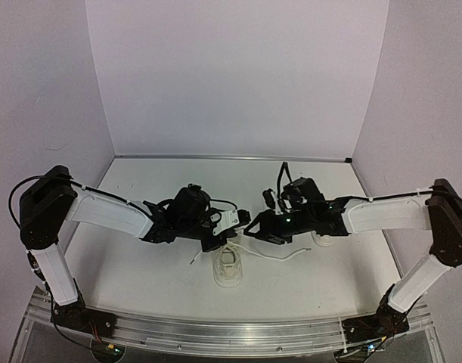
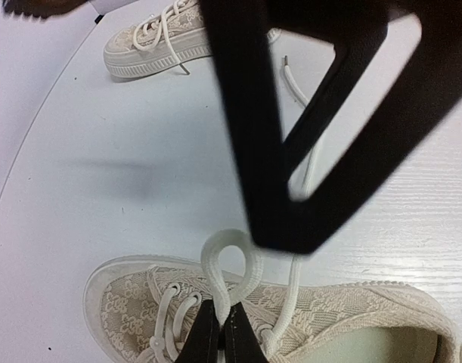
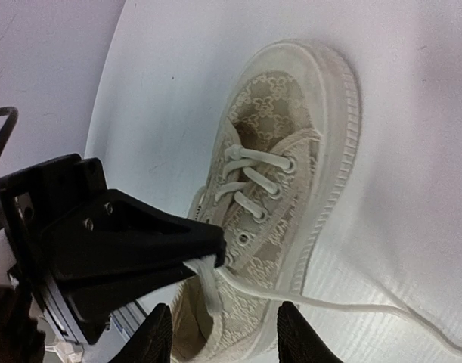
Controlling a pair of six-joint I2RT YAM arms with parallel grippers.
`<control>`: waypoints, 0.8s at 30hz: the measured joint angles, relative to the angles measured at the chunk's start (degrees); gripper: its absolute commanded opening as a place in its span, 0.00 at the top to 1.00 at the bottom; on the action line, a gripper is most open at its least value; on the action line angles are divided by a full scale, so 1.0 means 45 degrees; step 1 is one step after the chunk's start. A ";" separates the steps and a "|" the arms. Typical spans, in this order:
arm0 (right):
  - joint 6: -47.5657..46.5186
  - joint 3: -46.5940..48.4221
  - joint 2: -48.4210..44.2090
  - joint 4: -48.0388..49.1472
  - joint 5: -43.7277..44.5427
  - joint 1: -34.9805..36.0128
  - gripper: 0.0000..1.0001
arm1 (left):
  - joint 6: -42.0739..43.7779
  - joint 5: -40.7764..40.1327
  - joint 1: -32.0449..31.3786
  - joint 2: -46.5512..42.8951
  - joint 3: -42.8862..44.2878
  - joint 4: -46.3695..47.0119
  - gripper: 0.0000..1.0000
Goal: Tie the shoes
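- While both arms meet over the counter (image 1: 140, 257), the left hand (image 2: 221, 321) pinches a lace loop (image 2: 231, 261) above the centre shoe (image 1: 229, 268).
- The right hand (image 3: 223, 310) hangs half-wide, empty.
- The second shoe (image 1: 321, 239) sits at two o'clock from it.

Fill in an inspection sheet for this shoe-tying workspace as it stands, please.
Surface: white wood-grain tabletop, lightly shadowed.
Job's things: cream patterned-fabric sneaker at centre, untied, lace end trailing; matching second sneaker stands apart.
Clutter: nothing seen.
Grippers: left gripper shut on a thin white lace loop; right gripper open over that centre sneaker.
Cables: black cables run along both arms.
Surroundings: plain pale lilac walls.
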 measured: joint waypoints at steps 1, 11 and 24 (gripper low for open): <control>-0.0013 -0.0341 -0.0476 -0.0145 0.0115 -0.0081 0.55 | -0.0008 0.0005 0.0000 0.0000 0.0000 0.0003 1.00; 0.0228 -0.3447 -0.4771 -0.2338 0.2573 -0.0433 0.43 | 0.0003 0.0125 0.0000 0.0000 -0.0005 0.0035 1.00; 0.0978 -0.3314 -0.1921 -0.3616 0.5480 -0.0433 0.41 | 0.0041 0.0319 0.0000 -0.0028 -0.0126 0.0418 1.00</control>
